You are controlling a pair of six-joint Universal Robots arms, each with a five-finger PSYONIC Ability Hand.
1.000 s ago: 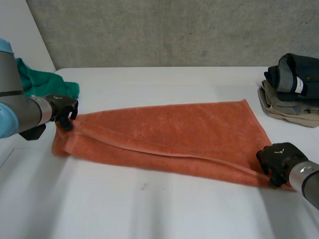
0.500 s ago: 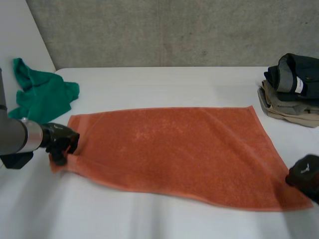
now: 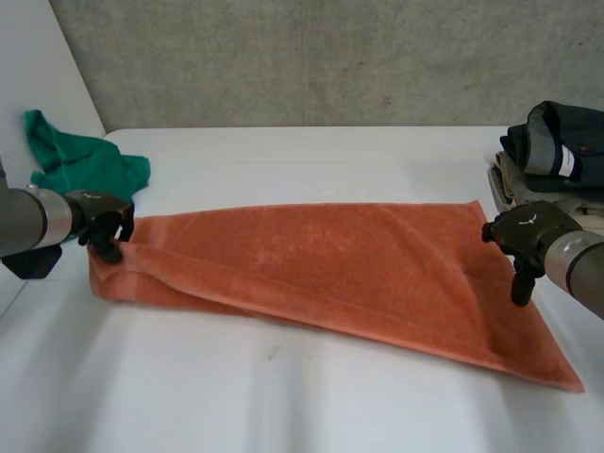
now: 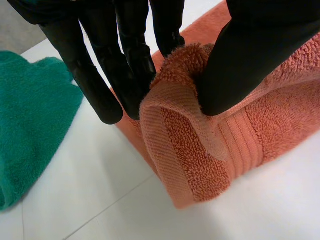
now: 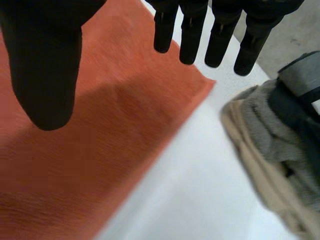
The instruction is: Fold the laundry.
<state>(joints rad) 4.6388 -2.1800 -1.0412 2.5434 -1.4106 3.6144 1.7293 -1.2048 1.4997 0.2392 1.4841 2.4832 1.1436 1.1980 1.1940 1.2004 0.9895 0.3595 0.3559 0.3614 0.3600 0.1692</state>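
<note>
Head view, working from my side outwards: bare table (image 3: 283,406) comes first, then the towel (image 3: 321,269), which lies slantwise with its near right corner flat and loose and its left end doubled over on itself. At that left end my left hand (image 3: 102,226) pinches the folded corner; in the left wrist view the thumb (image 4: 245,55) presses a small bunch of terry against the fingers (image 4: 125,65), with little cloth inside the pinch. My right hand (image 3: 524,236) hangs over the far right corner, fingers straight and well apart from the thumb, holding nothing. Its fingertips do not touch the cloth. That imbalance is my main worry. If I move the left corner alone, the free right side will probably drag and bunch, leaving a skewed fold. A sharp pull could also strip the thin pinch off the corner. Farther back, the green cloth (image 3: 80,170) sits near the left hand and could get caught up in a sweep. The stack (image 3: 552,165) of folded clothes lies just beside the right hand, so a wide reach might knock it. I see no container on the table, and the stack rests straight on the tabletop.
</note>
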